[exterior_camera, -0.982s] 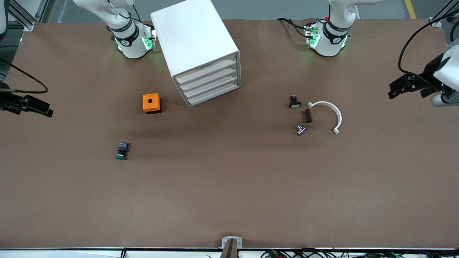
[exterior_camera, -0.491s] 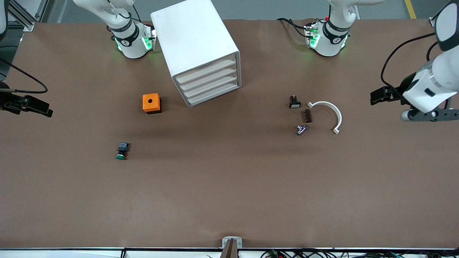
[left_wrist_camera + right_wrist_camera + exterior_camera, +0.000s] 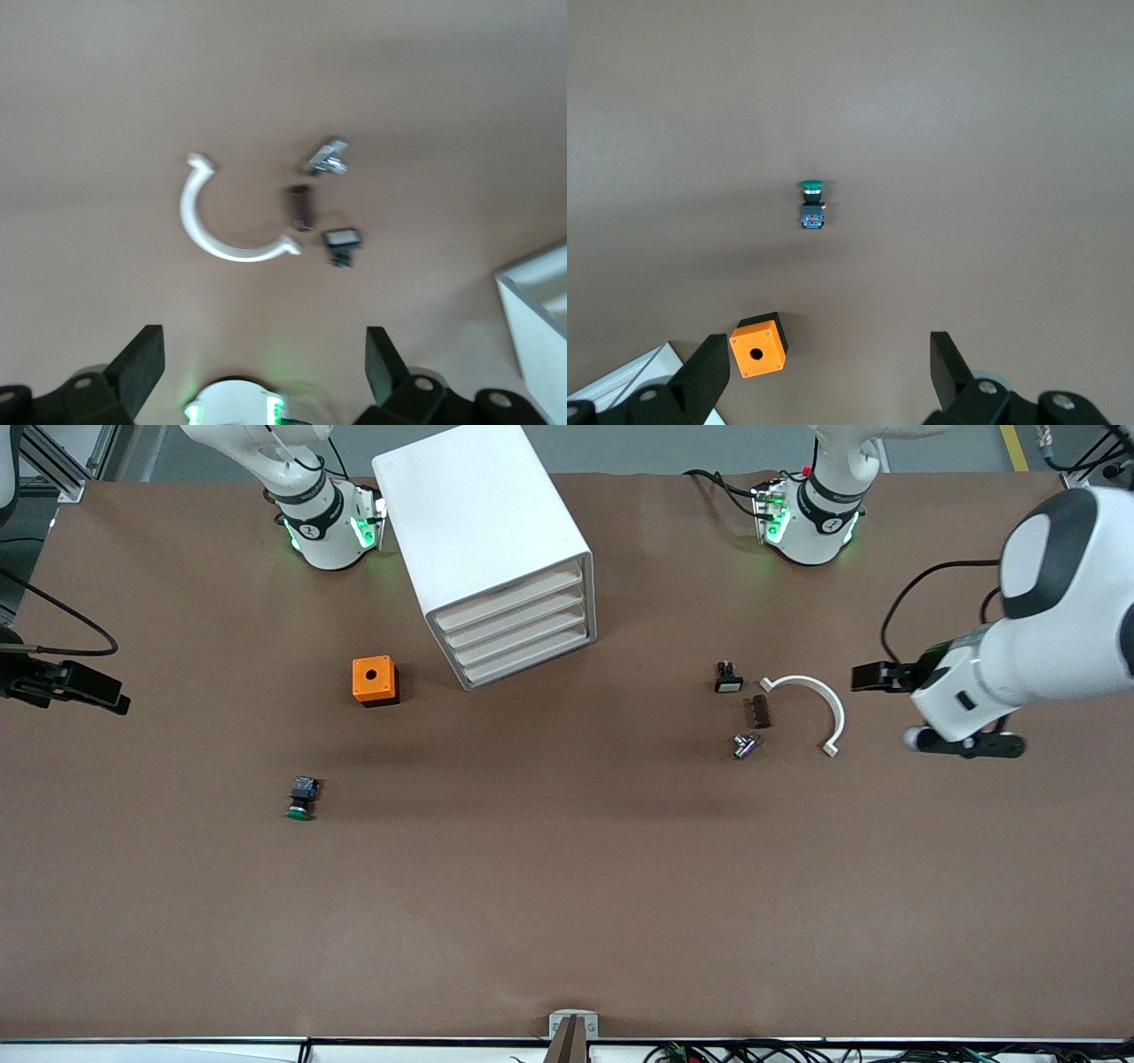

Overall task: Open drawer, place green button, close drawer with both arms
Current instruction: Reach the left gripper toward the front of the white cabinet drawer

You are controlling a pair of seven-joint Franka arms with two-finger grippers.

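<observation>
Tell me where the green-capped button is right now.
The button lies on the bare table toward the right arm's end, nearer the front camera than the orange box. Neither tool is over it.

The whole table (image 3: pixel 567 921) is seen from a high front camera facing both bases. From each wrist camera the table is viewed from above; the cabinet (image 3: pixel 492 549) is shared by all three views.

A matte brown surface (image 3: pixel 567 886) fills the view; grey floor (image 3: pixel 673 447), perhaps concrete, shows past its top edge.
</observation>
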